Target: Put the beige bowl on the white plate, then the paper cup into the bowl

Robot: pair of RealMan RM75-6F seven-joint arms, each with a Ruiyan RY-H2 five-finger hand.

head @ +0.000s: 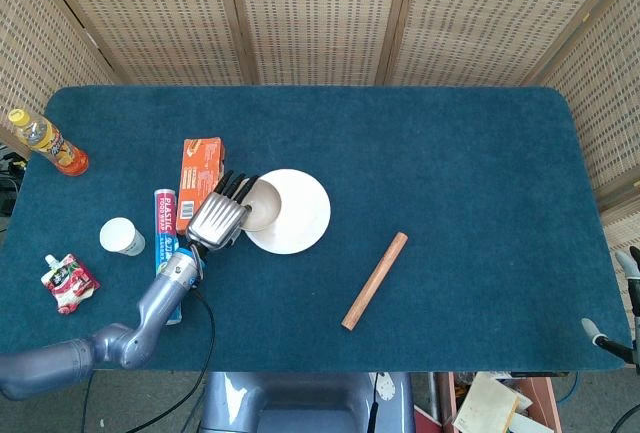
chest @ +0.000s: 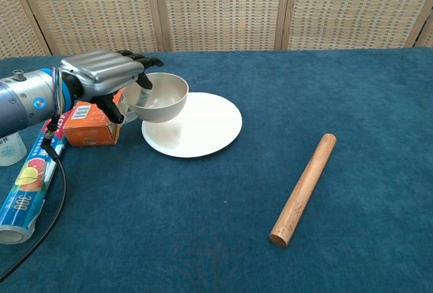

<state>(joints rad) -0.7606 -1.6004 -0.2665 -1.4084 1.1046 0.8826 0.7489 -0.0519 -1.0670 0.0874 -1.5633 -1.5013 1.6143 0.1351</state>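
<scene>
My left hand grips the beige bowl by its near-left rim and holds it in the air, just over the left edge of the white plate. The bowl casts a shadow on the plate. The white paper cup stands upright at the left of the table, apart from the hand. Only a bit of my right hand shows at the right edge of the head view, over the table's front-right corner; whether it is open there is hard to read.
An orange box lies just left of the plate, behind my left hand. A plastic-wrap roll lies beside it. A wooden rolling pin lies right of the plate. A juice bottle and red pouch sit far left.
</scene>
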